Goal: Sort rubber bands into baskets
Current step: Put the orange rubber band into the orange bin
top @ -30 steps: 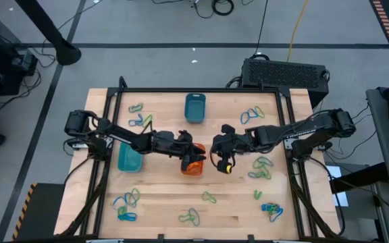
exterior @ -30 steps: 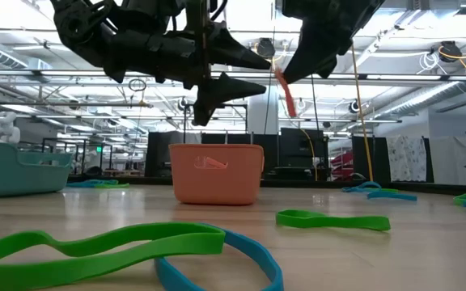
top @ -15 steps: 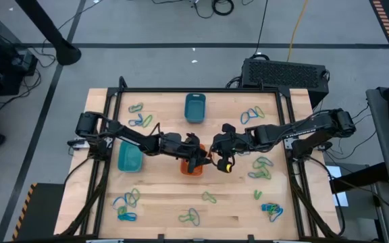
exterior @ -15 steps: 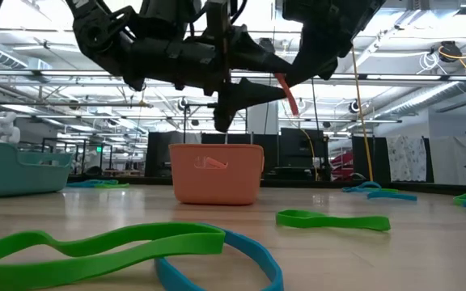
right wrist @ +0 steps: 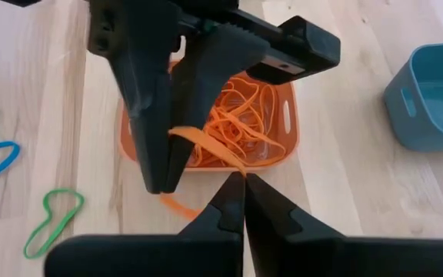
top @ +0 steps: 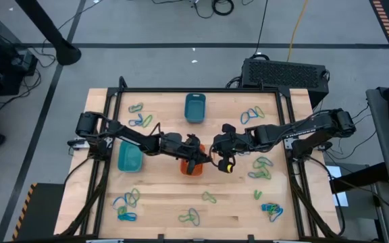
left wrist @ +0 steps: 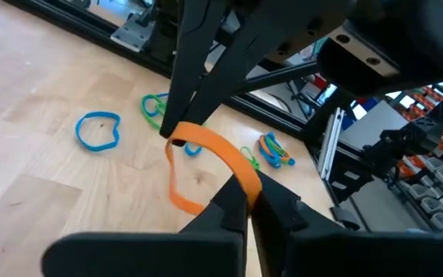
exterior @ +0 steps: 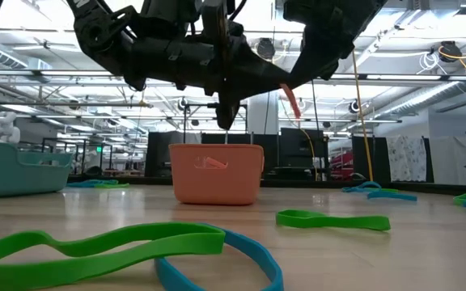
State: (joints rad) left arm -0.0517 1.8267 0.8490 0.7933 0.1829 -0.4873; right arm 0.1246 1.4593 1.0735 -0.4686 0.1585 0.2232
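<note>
An orange rubber band (left wrist: 206, 146) hangs in the air between my two grippers, over the orange basket (top: 192, 169), which holds several orange bands (right wrist: 244, 115). My left gripper (top: 201, 160) reaches in from the table's left and is shut on one part of the band. My right gripper (top: 213, 154) reaches in from the right and is shut on another part. In the low view the band (exterior: 291, 99) dangles above and to the right of the orange basket (exterior: 217, 174). My left gripper pinches the orange band at one end of its arc (left wrist: 246, 178) between its two fingertips, coming nearly level from the table's left. The band is clear of the basket, and a slack strand (left wrist: 174, 188) droops below. My right gripper pinches the band (right wrist: 233, 166) between its two fingertips, slanting down from the table's right. From there the band runs across to the left fingers (right wrist: 156, 154), lifted clear above the orange basket.
A dark teal basket (top: 194, 106) stands at the far middle and a turquoise basket (top: 130, 157) at the left. Green and blue bands lie in clusters at the far left (top: 139, 120), far right (top: 252, 115), right (top: 262, 167) and along the near edge (top: 192, 216).
My left gripper has moved toward the table's right, up to my right gripper above the orange basket. Its open fingers came round the hanging orange band and then shut on it. The right gripper has kept still, holding the band.
</note>
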